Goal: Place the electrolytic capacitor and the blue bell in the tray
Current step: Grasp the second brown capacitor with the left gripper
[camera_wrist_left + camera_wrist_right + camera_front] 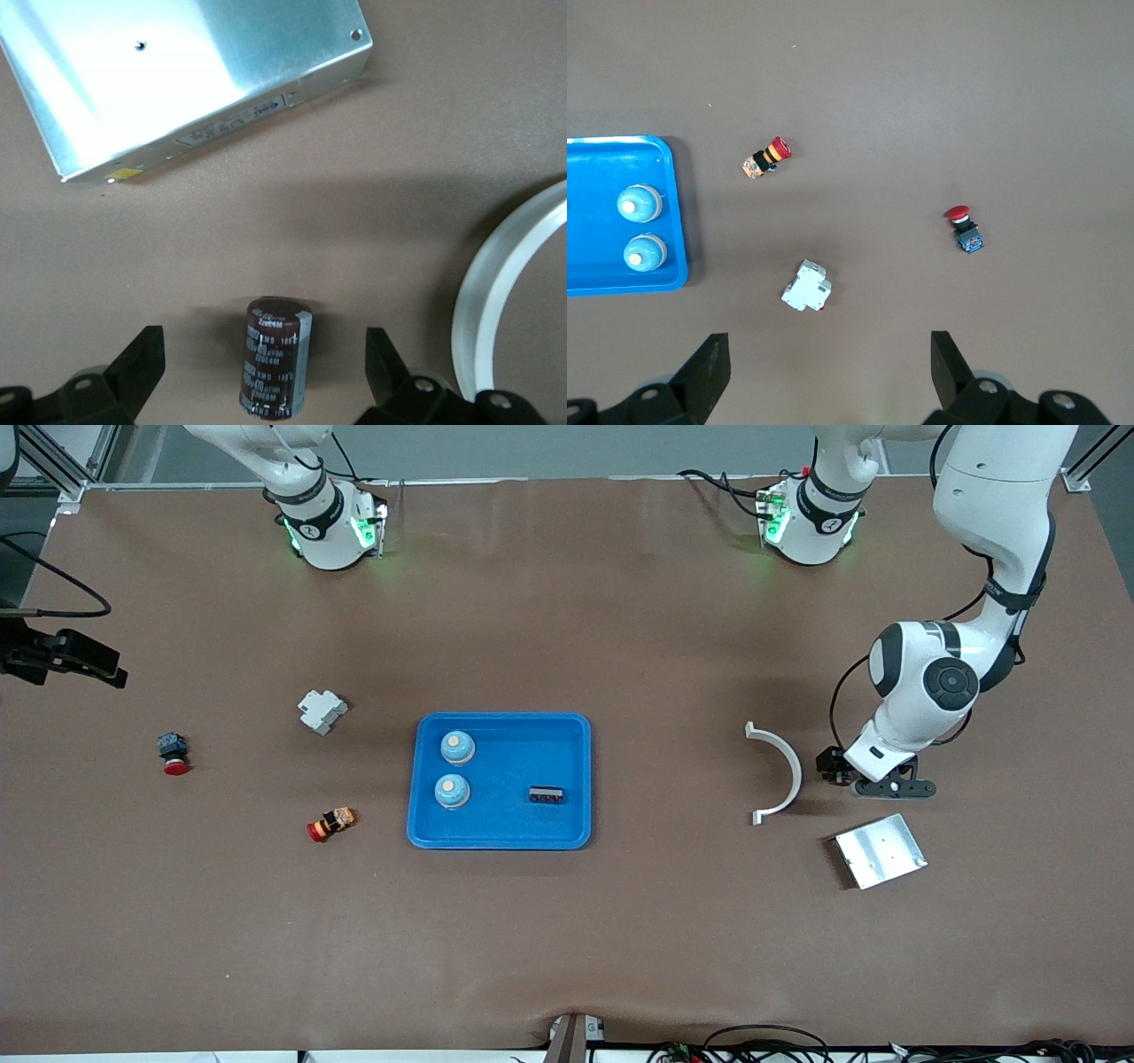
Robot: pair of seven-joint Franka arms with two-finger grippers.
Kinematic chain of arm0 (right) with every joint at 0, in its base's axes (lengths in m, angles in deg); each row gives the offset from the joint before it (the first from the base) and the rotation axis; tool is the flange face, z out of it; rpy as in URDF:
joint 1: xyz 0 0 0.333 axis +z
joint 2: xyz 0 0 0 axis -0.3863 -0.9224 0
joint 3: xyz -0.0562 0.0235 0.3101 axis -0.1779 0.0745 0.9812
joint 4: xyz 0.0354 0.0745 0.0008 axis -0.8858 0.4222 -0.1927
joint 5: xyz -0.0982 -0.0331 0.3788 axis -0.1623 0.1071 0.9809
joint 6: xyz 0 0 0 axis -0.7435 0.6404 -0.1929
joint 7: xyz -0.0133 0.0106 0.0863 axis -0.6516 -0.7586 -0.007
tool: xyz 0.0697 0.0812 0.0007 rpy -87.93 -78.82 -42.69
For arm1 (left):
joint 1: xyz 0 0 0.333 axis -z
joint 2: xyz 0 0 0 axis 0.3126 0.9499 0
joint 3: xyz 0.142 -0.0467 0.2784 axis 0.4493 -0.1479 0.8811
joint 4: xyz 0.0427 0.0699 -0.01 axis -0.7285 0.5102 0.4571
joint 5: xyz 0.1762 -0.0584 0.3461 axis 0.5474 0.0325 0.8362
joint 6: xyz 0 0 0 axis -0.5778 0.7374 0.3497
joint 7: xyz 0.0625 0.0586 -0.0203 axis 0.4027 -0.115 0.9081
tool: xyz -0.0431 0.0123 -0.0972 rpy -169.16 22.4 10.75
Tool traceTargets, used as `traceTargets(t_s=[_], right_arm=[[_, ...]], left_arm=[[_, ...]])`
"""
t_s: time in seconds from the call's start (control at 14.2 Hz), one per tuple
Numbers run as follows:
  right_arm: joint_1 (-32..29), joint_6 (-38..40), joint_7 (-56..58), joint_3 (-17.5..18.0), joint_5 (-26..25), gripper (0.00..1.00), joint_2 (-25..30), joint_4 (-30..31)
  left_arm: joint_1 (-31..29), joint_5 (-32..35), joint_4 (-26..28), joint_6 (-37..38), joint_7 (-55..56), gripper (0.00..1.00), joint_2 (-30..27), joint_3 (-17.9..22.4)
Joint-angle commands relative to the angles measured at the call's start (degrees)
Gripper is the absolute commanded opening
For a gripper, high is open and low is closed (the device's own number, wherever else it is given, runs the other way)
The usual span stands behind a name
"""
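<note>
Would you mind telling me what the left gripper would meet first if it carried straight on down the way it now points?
Most likely the electrolytic capacitor, lying on the table between the open fingers of the left gripper; how much height remains is unclear.

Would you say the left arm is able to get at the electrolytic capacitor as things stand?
Probably yes. The left gripper is open with the electrolytic capacitor lying on the table between its fingers; the silver plate and white curved piece sit clear.
</note>
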Motion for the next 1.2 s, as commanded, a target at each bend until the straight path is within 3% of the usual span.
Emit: traceTargets(t_s=[0.0,0.21,0.28,0.35,0.42,0.49,0.85,1.13], right_arm=[[-0.55,1.07,-0.06,-0.12,-1.05,1.00,-0.49,-1.56],[-0.55,1.33,-0.32,0.23,-0.61,1.00,-0.49,-1.48],[-0.55,1.42,-0.59,0.41,-0.52,1.00,-0.49,-1.39],[-0.55,1.25,-0.07,0.41,-0.35,1.00,-0.49,-1.39],[-0.99,0.81,0.11,0.06,0.26,1.00,-0.49,-1.30],[-1.86,0.72,0.11,-0.03,0.79,1.00,-0.49,-1.21],[-2.13,-0.07,-0.33,-0.12,1.23,1.00,-0.49,-0.86],[-2.04,0.02,-0.33,-0.12,1.23,1.00,-0.49,-0.77]], left_arm=[[-0.81,1.08,0.21,-0.85,-0.57,1.00,1.02,-0.58],[-0.81,1.08,0.21,-0.85,-0.57,1.00,1.73,-0.58],[-0.81,1.08,0.21,-0.85,-0.48,0.90,1.82,-0.58],[-0.81,1.08,0.30,-0.85,-0.39,0.61,1.73,-0.58],[-0.81,1.08,0.30,-0.76,-0.39,0.18,1.73,-0.58],[-0.81,1.08,0.30,-0.67,-0.48,0.00,1.73,-0.49],[-1.16,0.47,-0.14,0.38,1.36,0.00,1.03,-0.58],[-1.17,-1.39,-1.89,3.35,11.73,0.00,-0.37,-0.58]])
